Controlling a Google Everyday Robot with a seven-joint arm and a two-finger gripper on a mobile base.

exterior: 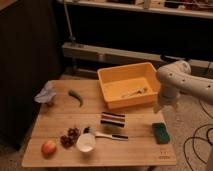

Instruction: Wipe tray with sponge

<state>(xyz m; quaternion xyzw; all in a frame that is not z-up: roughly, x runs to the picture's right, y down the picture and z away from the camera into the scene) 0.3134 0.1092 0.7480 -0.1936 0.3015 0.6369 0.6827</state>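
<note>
The yellow-orange tray [116,71] stands at the back right of the wooden table [55,120], with a pale utensil [134,92] lying inside it. The dark green sponge [160,132] lies flat on the table near the right edge, in front of the tray. My white arm [175,77] reaches in from the right. Its gripper [159,105] points down beside the tray's right front corner, a little behind and above the sponge. It is open and holds nothing.
A black, white and pink striped block [113,119] lies in front of the tray. Further forward are a white cup [86,142], a thin utensil [111,135], dark grapes [70,137] and an apple [48,148]. A green pepper [76,97] and a bluish-grey object [46,93] lie at the left. Cables [197,142] run over the floor at the right.
</note>
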